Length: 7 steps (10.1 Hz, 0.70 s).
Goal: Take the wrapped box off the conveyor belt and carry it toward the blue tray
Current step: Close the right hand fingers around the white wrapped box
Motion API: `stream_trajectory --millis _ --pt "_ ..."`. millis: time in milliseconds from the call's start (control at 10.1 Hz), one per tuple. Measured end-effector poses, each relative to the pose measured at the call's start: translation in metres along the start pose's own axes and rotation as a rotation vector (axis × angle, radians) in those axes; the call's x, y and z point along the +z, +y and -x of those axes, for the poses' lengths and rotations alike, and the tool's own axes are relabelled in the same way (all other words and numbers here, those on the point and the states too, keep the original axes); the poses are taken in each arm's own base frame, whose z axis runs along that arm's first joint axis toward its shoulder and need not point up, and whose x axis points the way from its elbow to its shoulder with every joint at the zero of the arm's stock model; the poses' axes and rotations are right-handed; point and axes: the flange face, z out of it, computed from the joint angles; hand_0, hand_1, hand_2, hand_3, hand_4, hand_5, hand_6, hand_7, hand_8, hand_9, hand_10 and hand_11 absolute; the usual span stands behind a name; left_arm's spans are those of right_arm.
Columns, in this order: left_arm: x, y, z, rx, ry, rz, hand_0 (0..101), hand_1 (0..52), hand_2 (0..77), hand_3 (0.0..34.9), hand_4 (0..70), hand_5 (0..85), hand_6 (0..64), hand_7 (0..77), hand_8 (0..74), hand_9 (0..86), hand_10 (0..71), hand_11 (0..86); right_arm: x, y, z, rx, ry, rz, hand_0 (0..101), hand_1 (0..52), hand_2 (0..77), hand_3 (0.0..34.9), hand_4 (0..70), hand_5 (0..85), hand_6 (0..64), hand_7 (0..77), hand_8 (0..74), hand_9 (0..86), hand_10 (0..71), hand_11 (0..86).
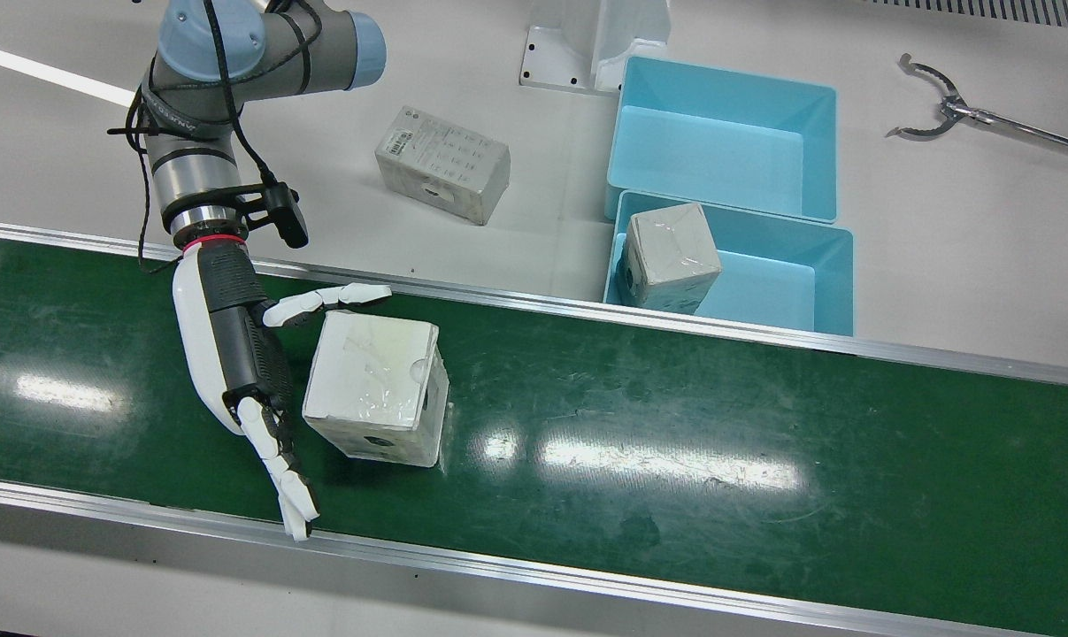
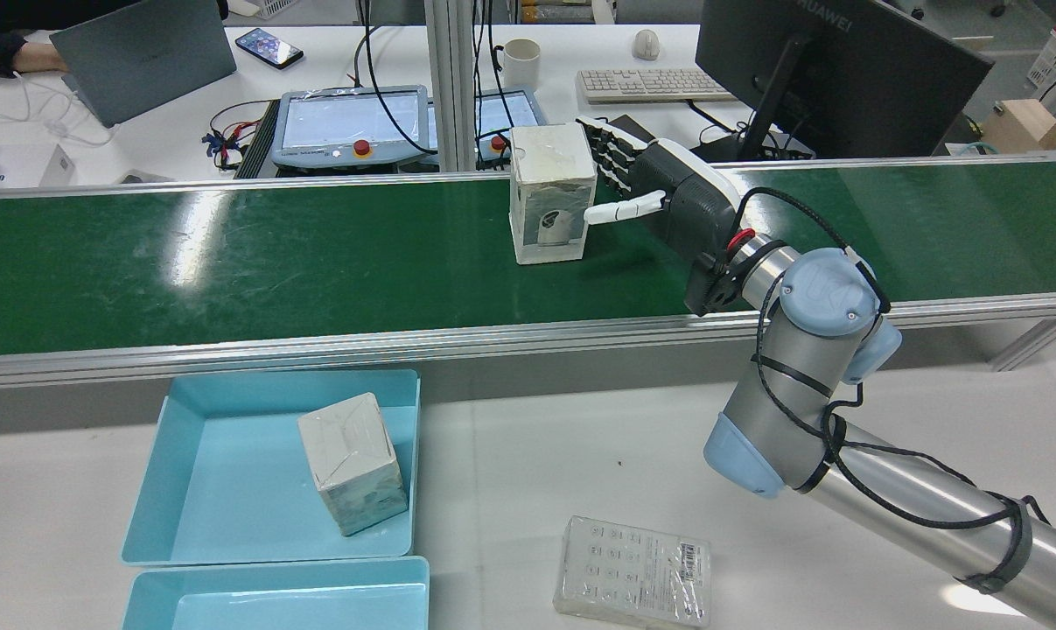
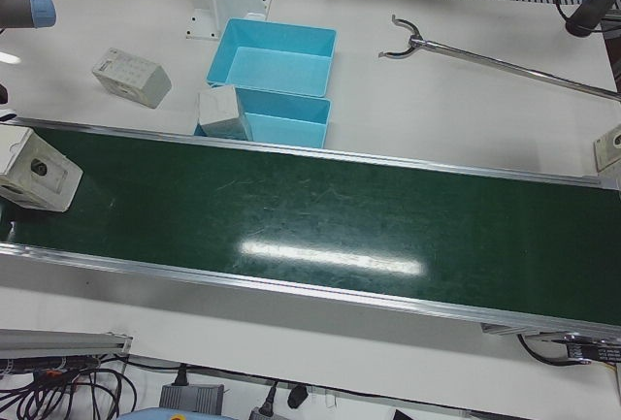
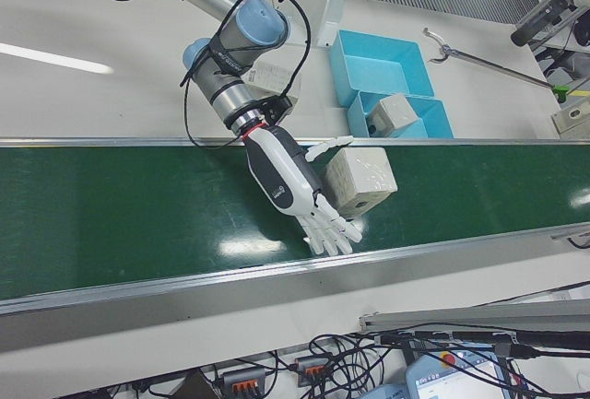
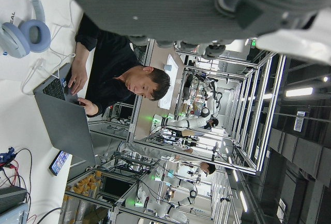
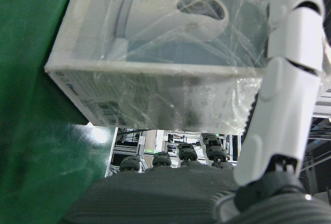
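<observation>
While the right hand (image 1: 250, 354) reaches out over the green conveyor belt (image 1: 675, 425), its fingers (image 1: 286, 482) are spread apart and it grips nothing.

Wrapped box (image 1: 376, 389): white cube in clear film, standing on the belt just beside the palm. The thumb (image 1: 326, 301) lies along the box's edge nearest the robot; whether it touches is hard to tell. The long fingers stretch past the box's outer side toward the belt's far rail. In the right hand view the box (image 6: 155, 53) fills the space right in front of the palm, a picture of a white device with a dark lens showing on the face turned to the camera.

Blue tray (image 1: 746, 274): off the belt on the white surface (image 1: 941, 248), well away from the hand, on the robot's side of the belt. A second wrapped cube (image 1: 671, 257) sits tilted inside it, against one wall. A second, empty blue tray (image 1: 728, 133) touches it, farther from the belt.

Flat wrapped package (image 1: 443, 164): lying on the surface beyond the hand's wrist, near the arm's elbow.

Metal grabber tool (image 1: 949, 111): on the surface, beyond the trays, farthest from the hand.

Left hand: only a dark underside (image 5: 196, 6) shows in its own camera, raised well off the surface; I cannot tell whether it is spread or clenched.
</observation>
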Motion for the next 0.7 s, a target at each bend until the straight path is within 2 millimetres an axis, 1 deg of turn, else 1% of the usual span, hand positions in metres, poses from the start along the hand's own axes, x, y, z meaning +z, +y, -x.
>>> stream_trajectory --millis 100,199,299,398,498,597,697 --pt "0.0000 0.0000 0.0000 0.000 0.000 0.000 0 0.0 1.1 0.0 0.0 1.1 0.0 0.0 0.0 0.0 0.0 0.0 0.0010 0.0003 0.0000 0.000 -0.002 0.000 44 12.5 14.2 6.2 4.4 8.2 0.0 3.3 1.6 1.6 1.1 1.1" --pt "0.0000 0.0000 0.0000 0.000 0.000 0.000 0 0.0 1.1 0.0 0.0 1.1 0.0 0.5 0.0 0.0 0.0 0.0 0.0014 0.0005 0.0000 0.000 -0.004 0.000 44 12.5 14.2 6.2 4.4 8.2 0.0 3.3 1.6 1.6 1.1 1.1" --pt "0.0000 0.0000 0.0000 0.000 0.000 0.000 0 0.0 1.1 0.0 0.0 1.1 0.0 0.5 0.0 0.0 0.0 0.0 0.0016 0.0007 0.0001 0.000 -0.005 0.000 43 11.5 15.3 4.5 4.4 10.9 0.0 8.7 1.6 1.6 1.1 1.1" --pt "0.0000 0.0000 0.0000 0.000 0.000 0.000 0 0.0 0.5 0.0 0.0 1.1 0.0 0.5 0.0 0.0 0.0 0.0 0.0016 0.0008 -0.0009 0.000 -0.007 0.000 44 10.9 16.9 4.1 6.5 13.6 2.7 10.4 2.7 1.6 3.8 6.5" --pt "0.0000 0.0000 0.0000 0.000 0.000 0.000 0 0.0 0.5 0.0 0.0 1.1 0.0 0.0 0.0 0.0 0.0 0.0 0.0016 0.0010 -0.0021 0.001 -0.011 -0.002 44 10.4 18.0 0.5 6.5 25.1 6.0 21.8 4.9 9.8 4.9 8.7" --pt "0.0000 0.0000 0.0000 0.000 0.000 0.000 0 0.0 1.1 0.0 0.0 1.1 0.0 0.5 0.0 0.0 0.5 0.0 0.0014 0.0018 -0.0028 0.004 -0.015 -0.001 44 10.4 18.0 0.5 6.5 25.1 6.0 21.8 4.9 9.8 4.9 8.7" --pt "0.0000 0.0000 0.0000 0.000 0.000 0.000 0 0.0 1.1 0.0 0.0 1.1 0.0 0.5 0.0 0.0 0.5 0.0 0.0012 0.0038 -0.0024 0.007 -0.019 0.001 44 10.4 19.6 0.0 8.2 32.7 9.8 29.5 8.7 14.7 7.6 12.0"
